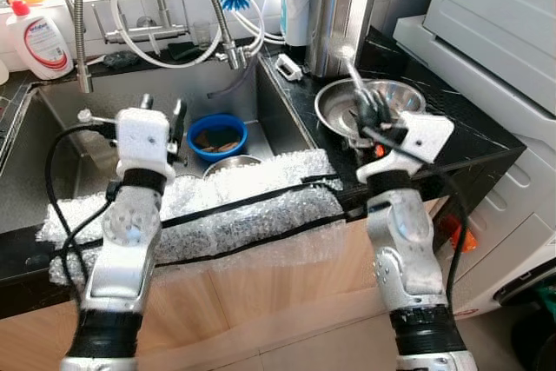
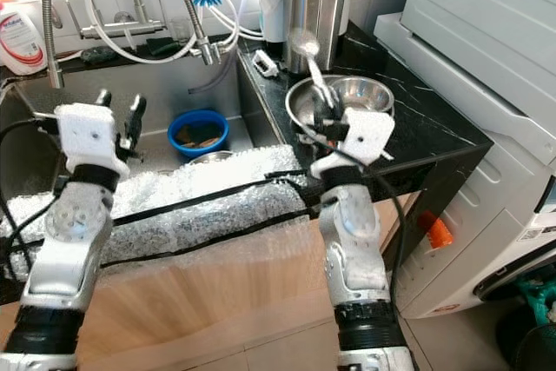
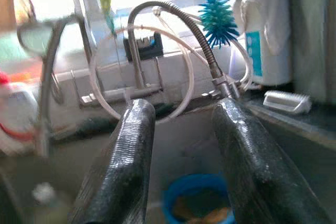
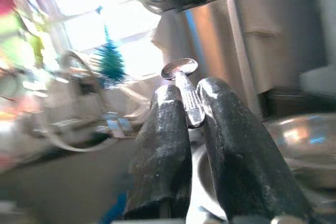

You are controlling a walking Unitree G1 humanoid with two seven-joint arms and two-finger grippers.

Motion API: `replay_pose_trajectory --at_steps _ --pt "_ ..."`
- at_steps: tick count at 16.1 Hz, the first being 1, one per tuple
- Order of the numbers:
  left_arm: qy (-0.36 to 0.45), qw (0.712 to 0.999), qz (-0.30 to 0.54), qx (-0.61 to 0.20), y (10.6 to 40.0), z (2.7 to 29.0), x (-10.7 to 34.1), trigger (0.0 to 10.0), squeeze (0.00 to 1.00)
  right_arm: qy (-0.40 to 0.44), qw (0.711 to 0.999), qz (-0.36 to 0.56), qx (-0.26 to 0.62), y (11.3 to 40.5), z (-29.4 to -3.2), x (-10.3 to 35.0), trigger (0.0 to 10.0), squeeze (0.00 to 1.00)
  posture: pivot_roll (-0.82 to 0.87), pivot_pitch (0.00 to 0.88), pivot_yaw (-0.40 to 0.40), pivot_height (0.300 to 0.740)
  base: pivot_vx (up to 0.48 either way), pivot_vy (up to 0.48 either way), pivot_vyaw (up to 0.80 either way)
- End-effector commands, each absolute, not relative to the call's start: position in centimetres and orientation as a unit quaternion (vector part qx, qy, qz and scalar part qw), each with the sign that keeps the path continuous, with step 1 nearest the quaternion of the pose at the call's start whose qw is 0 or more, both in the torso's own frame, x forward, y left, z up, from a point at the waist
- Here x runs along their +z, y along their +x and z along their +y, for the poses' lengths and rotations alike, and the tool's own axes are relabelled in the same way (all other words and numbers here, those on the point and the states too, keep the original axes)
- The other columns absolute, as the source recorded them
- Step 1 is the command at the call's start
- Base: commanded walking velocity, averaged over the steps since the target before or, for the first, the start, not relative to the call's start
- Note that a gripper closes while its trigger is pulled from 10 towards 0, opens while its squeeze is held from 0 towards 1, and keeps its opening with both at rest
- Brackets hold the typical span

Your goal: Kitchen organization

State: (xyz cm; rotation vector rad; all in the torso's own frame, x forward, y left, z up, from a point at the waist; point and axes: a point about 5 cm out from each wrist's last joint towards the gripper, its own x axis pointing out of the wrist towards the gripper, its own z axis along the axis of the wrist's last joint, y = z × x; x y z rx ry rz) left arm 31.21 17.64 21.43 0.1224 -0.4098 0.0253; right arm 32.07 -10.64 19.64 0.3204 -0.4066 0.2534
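You are looking at a home kitchen: a steel sink (image 1: 52, 154) with a faucet (image 1: 82, 23), black countertop (image 1: 452, 128), and dish soap bottle (image 1: 35, 41).

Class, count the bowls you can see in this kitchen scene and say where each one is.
3: a blue bowl in the sink, a steel bowl just in front of it, partly hidden, and a steel bowl on the counter. Others may be hidden.

I noted a black counter (image 1: 452, 141) carrying a steel bowl (image 1: 395, 97), a tall steel canister (image 1: 340, 10) and a small white brush (image 1: 288, 67). Bubble wrap (image 1: 226, 210) lay over its front edge.
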Motion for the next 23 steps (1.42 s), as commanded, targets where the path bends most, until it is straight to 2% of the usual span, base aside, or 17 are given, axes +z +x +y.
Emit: replay_pose_trajectory --at_steps 1,2,5,8,11,18,20,21,22,23 --pt "-0.007 0.981 -0.194 0.007 31.4 18.0 22.0 10.0 0.0 0.203 0.944 -0.191 0.174 31.8 -9.7 20.0 10.0 0.0 -0.09 0.0 0.026 0.74 0.0 0.0 0.0" --pt "-0.033 0.982 -0.187 0.002 31.5 18.0 22.0 10.0 0.0 0.215 0.941 -0.185 0.187 31.7 -9.5 19.9 10.0 0.0 -0.09 0.0 0.027 0.74 0.0 0.0 0.0" --pt "-0.198 0.967 -0.135 -0.08 31.5 17.3 21.2 10.0 0.0 0.302 0.904 -0.145 0.264 30.1 -8.5 18.6 10.0 0.0 -0.08 0.0 0.027 0.74 0.0 0.0 0.0" --pt "-0.252 0.952 -0.121 -0.123 31.1 16.5 20.7 10.0 0.0 0.378 0.871 -0.118 0.292 29.4 -8.4 18.0 10.0 0.0 -0.09 0.0 0.03 0.74 0.0 0.0 0.0" --pt "-0.331 0.916 -0.122 -0.193 30.3 15.6 21.5 10.0 0.0 0.437 0.832 -0.095 0.327 28.5 -8.5 17.6 10.0 0.0 -0.08 0.0 0.03 0.74 0.0 0.0 0.0" --pt "-0.356 0.895 -0.087 -0.254 29.4 14.5 21.2 10.0 0.0 0.452 0.807 -0.054 0.375 27.3 -8.0 16.7 10.0 0.0 -0.08 0.0 0.024 0.74 0.0 0.0 0.0" --pt "-0.4 0.871 -0.093 -0.271 29.1 14.1 21.5 10.0 0.0 0.435 0.807 -0.035 0.398 26.9 -7.4 16.3 10.0 0.0 -0.08 0.0 0.022 0.74 0.0 0.0 0.0" --pt "-0.4 0.869 -0.091 -0.276 29.0 14.1 21.5 10.0 0.0 0.434 0.807 -0.034 0.399 26.8 -7.4 16.2 10.0 0.0 -0.08 0.0 0.023 0.74 0.0 0.0 0.0" --pt "-0.398 0.869 -0.087 -0.283 28.9 13.9 21.3 10.0 0.11 0.434 0.806 -0.032 0.401 26.8 -7.3 16.2 10.0 0.0 -0.08 0.0 0.022 0.74 0.0 0.0 0.0" --pt "-0.398 0.868 -0.074 -0.289 28.7 13.5 21.0 10.0 1.0 0.431 0.806 -0.031 0.406 26.7 -7.3 16.2 10.0 0.0 -0.08 0.0 0.022 0.74 0.0 0.0 0.0"
